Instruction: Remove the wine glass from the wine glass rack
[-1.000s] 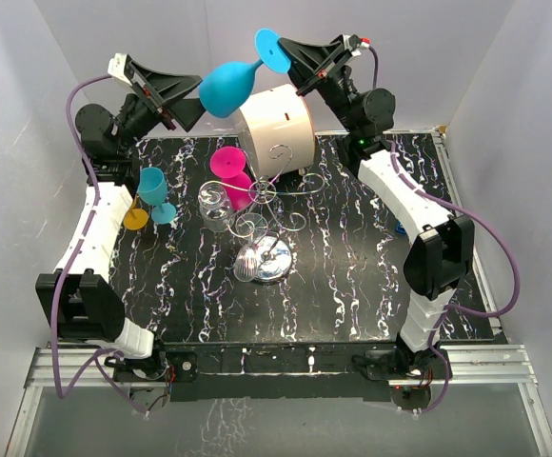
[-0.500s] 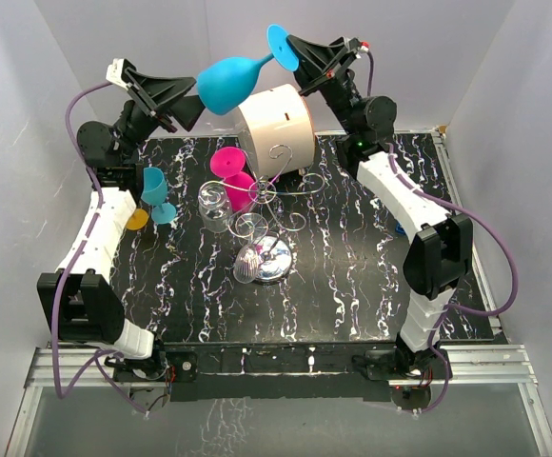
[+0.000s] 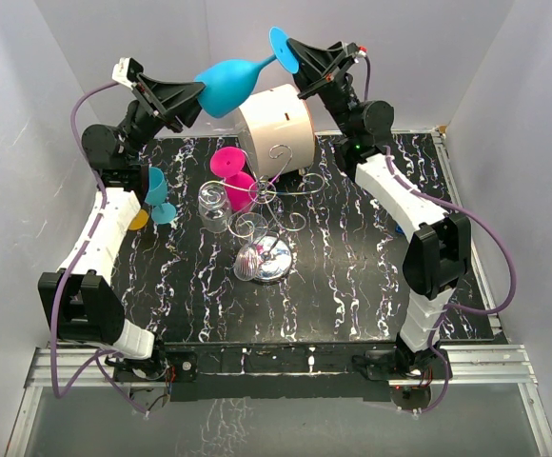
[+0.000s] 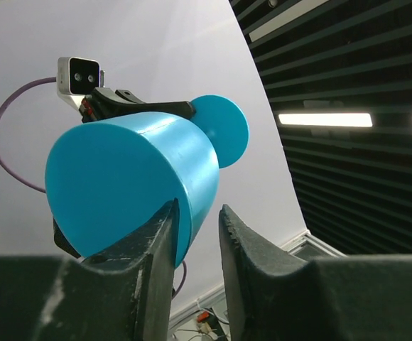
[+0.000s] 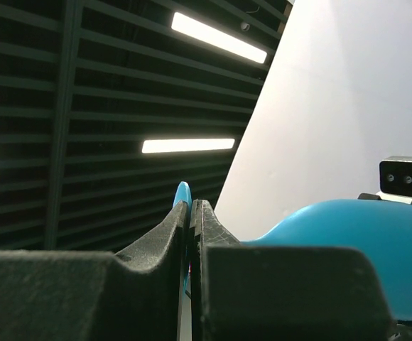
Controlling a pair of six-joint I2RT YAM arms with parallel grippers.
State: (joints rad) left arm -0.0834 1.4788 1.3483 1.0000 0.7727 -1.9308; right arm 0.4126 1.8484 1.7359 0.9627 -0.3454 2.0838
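blue wine glass hung above the counter, its foot pinched tight in the right gripper. the left gripper straddled the rim, its hold unclear, and should clamp firmly first.

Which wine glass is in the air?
The big blue glass: left gripper on its bowl, right gripper on its foot. The others are down by the rack.
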